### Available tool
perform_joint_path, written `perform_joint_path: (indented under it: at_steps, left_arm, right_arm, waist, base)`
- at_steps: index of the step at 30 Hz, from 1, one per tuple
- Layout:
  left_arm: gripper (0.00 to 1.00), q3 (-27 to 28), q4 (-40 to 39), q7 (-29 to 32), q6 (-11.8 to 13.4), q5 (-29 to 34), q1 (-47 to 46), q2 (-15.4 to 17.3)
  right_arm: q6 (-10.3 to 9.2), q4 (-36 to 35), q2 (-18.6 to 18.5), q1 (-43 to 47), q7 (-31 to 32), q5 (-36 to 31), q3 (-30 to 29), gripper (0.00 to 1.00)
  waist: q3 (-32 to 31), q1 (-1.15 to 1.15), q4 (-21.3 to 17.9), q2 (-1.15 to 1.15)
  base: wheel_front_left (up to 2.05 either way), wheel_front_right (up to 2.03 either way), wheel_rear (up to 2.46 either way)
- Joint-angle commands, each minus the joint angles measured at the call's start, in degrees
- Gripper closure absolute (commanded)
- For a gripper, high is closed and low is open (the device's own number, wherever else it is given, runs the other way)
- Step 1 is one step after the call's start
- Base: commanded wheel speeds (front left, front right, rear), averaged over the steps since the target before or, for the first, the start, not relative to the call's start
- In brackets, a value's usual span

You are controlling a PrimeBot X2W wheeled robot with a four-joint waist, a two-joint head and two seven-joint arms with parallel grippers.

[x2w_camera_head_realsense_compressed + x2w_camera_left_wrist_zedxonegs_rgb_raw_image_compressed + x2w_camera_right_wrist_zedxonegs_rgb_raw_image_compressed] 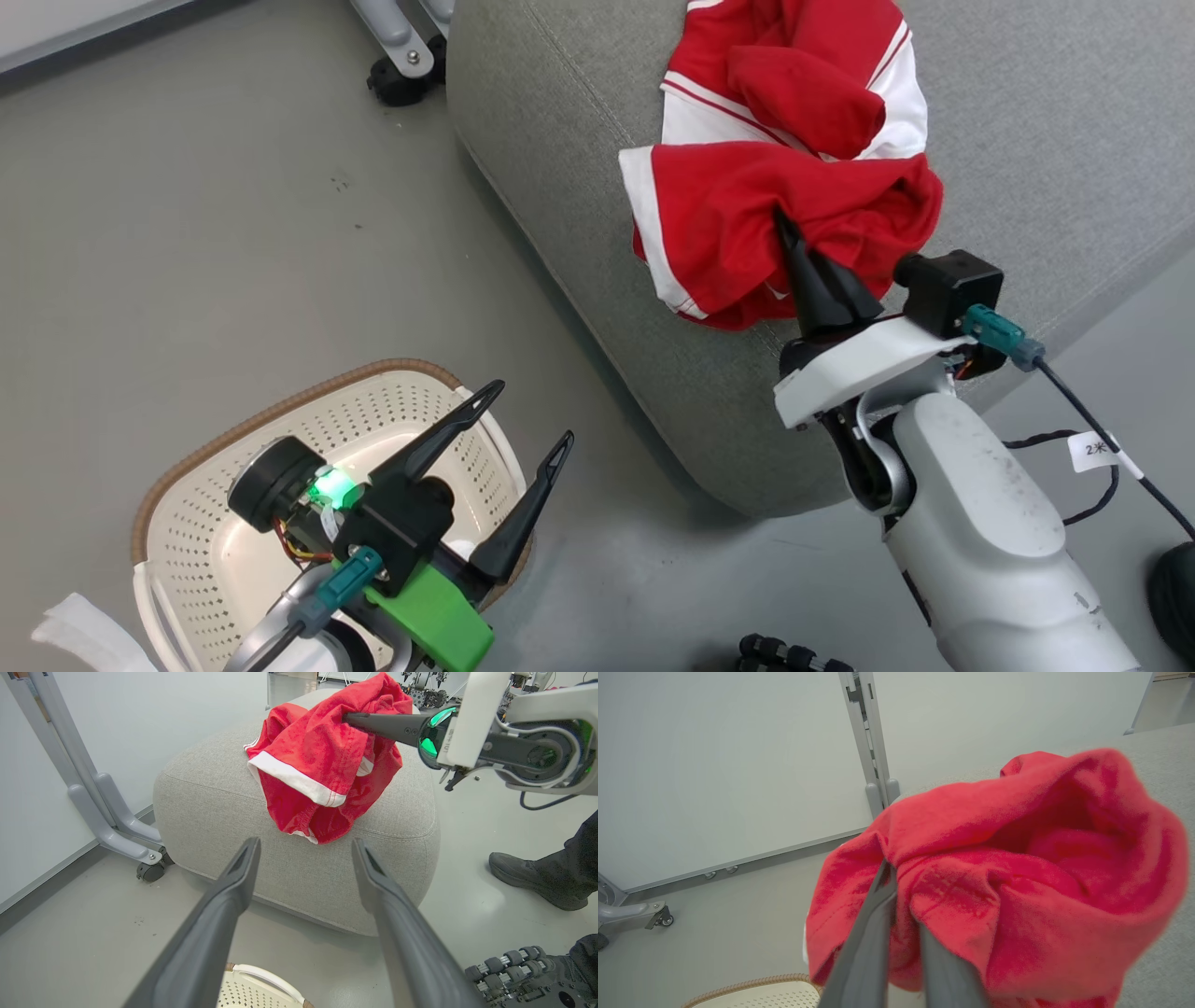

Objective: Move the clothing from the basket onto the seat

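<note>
**A:** How is the right arm posed?

**B:** Its pale forearm rises from the lower right of the head view. The wrist is angled in over the seat (1027, 140). The right gripper (782, 229) has its fingers pinched tight on a bunched fold of the clothing (738, 196).

**A:** Where does that garment sit?

**B:** Its lower part rests on the seat's top, with the hem near the edge facing the basket (187, 560). Another red-and-white part of it lies further in from that edge.

**A:** And the left arm?

**B:** The left gripper (529, 412) hangs over the basket's rim. Its fingers are spread wide and empty, tilted toward the seat.
</note>
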Motion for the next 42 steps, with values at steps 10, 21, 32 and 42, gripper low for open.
perform_joint_path:
  at_steps: [10,21,32,42]
  left_arm:
    - [0.00,-0.32,-1.65,-0.27,-0.66,1.18,-4.42,0.70]
    - [0.00,-0.52,-4.96,1.09,-2.20,3.46,-12.07,3.13]
    - [0.00,-1.45,-5.96,2.26,-3.02,4.29,-17.62,5.25]
    - [0.00,-1.07,-3.82,0.22,-1.81,3.62,-17.95,4.26]
  right_arm:
    - [0.00,-1.87,-5.70,-9.17,-0.26,0.36,-9.80,1.00]
    - [0.00,2.14,-13.16,-22.03,0.81,3.15,-21.32,1.00]
    - [0.00,18.79,-13.32,-28.39,-0.07,5.10,-23.67,0.00]
    - [0.00,11.37,-10.66,-19.05,-0.21,1.57,-29.56,0.00]
  waist:
    - [5.38,-0.01,1.90,0.00]
    - [16.95,-0.01,7.74,0.00]
    - [24.71,-0.01,10.29,0.00]
    - [21.83,-0.01,10.13,0.00]
  base:
    - [0.00,0.00,0.00]
    - [0.00,0.00,0.00]
    - [0.00,0.00,0.00]
    - [0.00,0.00,0.00]
